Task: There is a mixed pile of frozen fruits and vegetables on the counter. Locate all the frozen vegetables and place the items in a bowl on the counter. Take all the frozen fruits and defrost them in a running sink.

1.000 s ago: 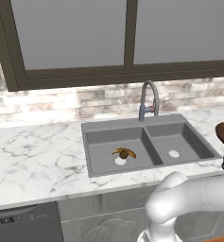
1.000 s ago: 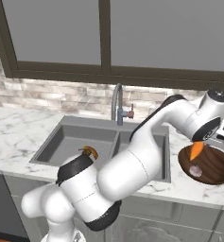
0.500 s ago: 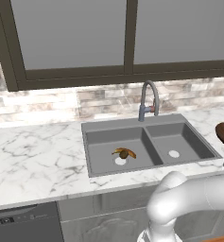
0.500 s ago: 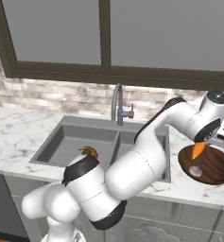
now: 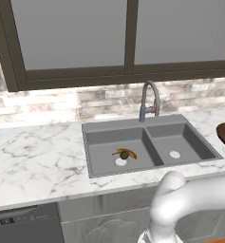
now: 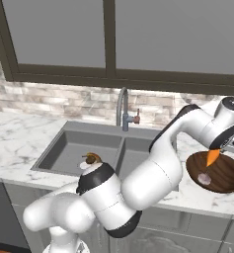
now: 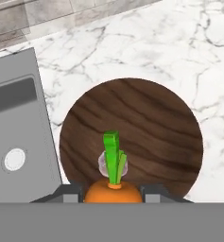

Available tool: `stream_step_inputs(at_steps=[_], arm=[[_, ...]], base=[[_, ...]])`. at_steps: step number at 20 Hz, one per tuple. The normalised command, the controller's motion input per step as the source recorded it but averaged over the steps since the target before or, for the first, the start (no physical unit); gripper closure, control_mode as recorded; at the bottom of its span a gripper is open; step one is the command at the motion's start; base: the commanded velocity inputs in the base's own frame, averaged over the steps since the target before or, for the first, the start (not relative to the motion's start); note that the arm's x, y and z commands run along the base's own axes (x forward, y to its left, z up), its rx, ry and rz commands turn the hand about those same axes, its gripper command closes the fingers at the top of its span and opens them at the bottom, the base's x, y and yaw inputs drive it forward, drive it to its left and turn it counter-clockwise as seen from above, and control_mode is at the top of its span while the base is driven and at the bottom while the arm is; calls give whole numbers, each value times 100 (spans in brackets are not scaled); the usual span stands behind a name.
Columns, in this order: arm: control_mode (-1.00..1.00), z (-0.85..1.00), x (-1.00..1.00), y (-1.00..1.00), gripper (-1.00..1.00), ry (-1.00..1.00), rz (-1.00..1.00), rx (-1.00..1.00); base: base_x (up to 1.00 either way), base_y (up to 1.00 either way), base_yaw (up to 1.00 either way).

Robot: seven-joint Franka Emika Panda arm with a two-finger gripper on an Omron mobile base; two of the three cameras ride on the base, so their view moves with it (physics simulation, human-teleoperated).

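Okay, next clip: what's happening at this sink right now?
The white arm's gripper holds a small orange carrot with a green tip over the dark reddish-brown wooden bowl on the white marble counter, right of the dark grey double sink. The jaws are closed on the carrot. A small pinkish-white bulb already lies in the bowl. The curved brownish-yellow banana and small brown kiwi sit in the sink's left basin.

Two base cameras look forward and down over the worktop (image 5: 33, 161) from behind the arm, left and right, sharing the sink (image 5: 147, 144) and tap (image 6: 122, 106). The hand camera looks straight down, close above the bowl (image 7: 146, 123).
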Motion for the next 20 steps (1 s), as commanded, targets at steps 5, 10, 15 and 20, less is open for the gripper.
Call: stream_step_inputs(at_steps=[5,10,15,20], arm=[[-100,-17,14,-19,100,0,0,0],[-100,-22,10,-10,100,0,0,0],[-100,-25,0,-1,100,0,0,0],[-100,-22,0,-2,100,0,0,0]], base=[[0,0,0],[0,0,0],[0,0,0],[0,0,0]])
